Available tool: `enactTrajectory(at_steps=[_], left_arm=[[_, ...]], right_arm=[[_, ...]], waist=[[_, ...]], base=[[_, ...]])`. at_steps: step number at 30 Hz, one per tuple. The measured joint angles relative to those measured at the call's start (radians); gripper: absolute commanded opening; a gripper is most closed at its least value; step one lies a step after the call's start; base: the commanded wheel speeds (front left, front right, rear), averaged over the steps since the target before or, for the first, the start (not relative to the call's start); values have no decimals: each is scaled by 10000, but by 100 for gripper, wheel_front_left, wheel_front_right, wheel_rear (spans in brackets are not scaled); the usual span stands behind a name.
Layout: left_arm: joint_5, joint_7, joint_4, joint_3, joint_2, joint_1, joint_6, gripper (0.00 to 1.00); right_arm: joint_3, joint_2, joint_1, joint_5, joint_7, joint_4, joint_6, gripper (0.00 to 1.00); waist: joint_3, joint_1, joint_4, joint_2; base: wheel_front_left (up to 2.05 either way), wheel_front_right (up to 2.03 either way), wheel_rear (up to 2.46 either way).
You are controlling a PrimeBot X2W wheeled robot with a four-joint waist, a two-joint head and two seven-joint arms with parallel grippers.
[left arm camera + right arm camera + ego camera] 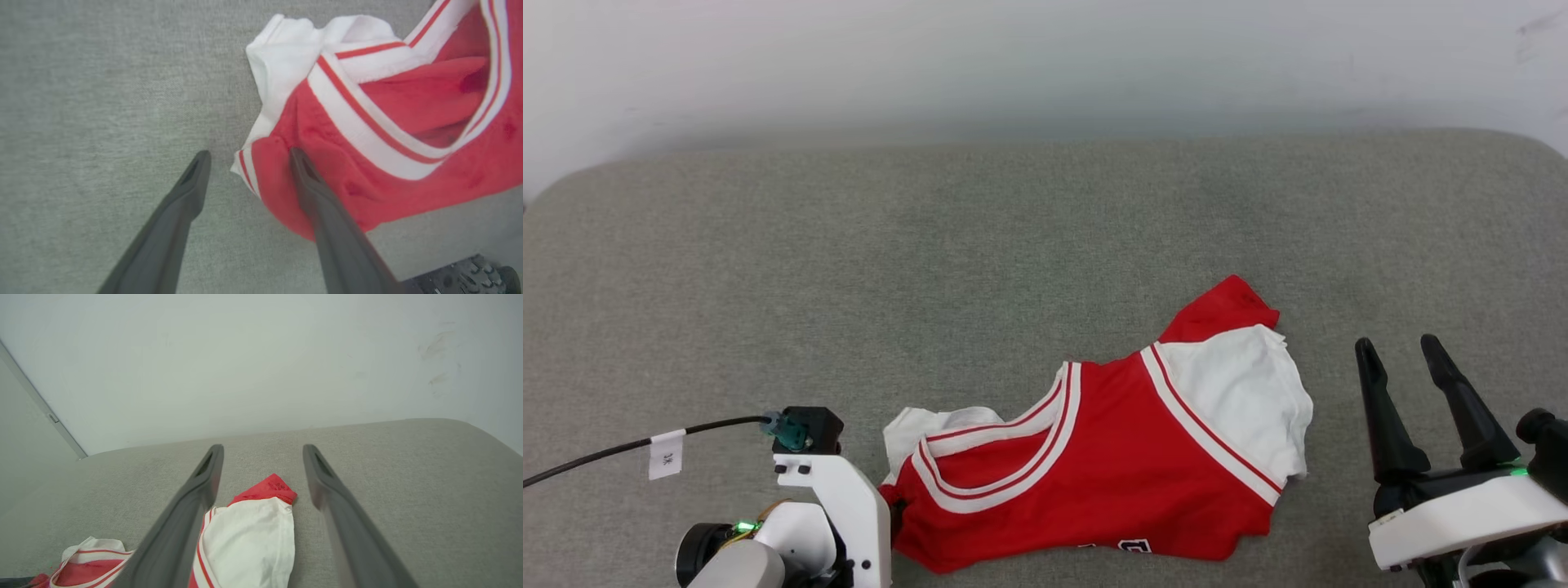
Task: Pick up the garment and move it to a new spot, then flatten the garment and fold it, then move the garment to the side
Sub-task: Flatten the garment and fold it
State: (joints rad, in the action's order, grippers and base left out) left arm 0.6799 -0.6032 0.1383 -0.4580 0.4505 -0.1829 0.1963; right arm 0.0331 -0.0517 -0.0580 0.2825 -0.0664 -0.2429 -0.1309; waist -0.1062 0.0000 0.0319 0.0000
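Shirt (1094, 465) lies crumpled on gray cushion (931, 269), close to me, a bit right of middle. Neck hole up, white sleeve (1241, 392) sticks out to right. My left gripper (249, 154) spread wide at shirt's left edge: one finger (322, 204) over red cloth, other over bare cushion. I cannot tell if it touches. My right gripper (1398, 343) wide too, holds nothing, near sleeve but apart. White wall (1013, 65) behind cushion.
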Motion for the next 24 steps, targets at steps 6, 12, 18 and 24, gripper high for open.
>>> enactTrajectory(at_steps=[6,12,18,24], left_arm=[[295,-1026,445,-288,21,-247,-94,100],[420,-915,683,-408,-176,-312,-293,0],[-545,1225,268,-84,-244,-723,-17,0],[-1417,2240,-731,-608,-608,-1265,-46,0]], right_arm=[[-54,2,170,-21,194,157,0,100],[19,2,172,-69,230,180,0,100],[157,2,157,-94,140,174,0,100],[188,4,102,-94,38,127,0,100]], waist=[[-314,0,301,0],[-231,0,349,0],[10,0,188,0],[223,0,48,0]], base=[[0,0,0],[0,0,0],[0,0,0],[0,0,0]])
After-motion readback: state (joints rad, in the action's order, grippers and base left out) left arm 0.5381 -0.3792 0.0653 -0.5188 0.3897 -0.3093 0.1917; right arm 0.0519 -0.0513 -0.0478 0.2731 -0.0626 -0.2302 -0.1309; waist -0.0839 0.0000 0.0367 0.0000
